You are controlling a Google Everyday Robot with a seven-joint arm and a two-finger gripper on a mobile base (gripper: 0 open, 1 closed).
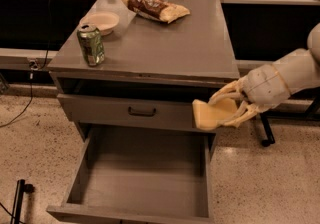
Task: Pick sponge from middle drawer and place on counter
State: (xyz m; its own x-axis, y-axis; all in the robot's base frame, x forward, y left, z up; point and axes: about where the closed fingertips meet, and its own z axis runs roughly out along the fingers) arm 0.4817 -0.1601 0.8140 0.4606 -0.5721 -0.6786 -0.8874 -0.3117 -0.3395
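Observation:
My gripper [222,110] is shut on the pale yellow sponge [206,116] and holds it in the air at the right front of the cabinet, above the right wall of the middle drawer [145,180]. The sponge hangs just below the counter's [165,43] overhanging edge, in front of the grey drawer front with the black handle. The middle drawer is pulled far out and its bare grey floor is empty. My white arm [287,78] reaches in from the right.
On the counter stand a green soda can [91,44] at the front left, a pale bowl [102,21] behind it, and a brown-and-yellow snack bag [154,6] at the back. A black stand base [265,130] is on the speckled floor to the right.

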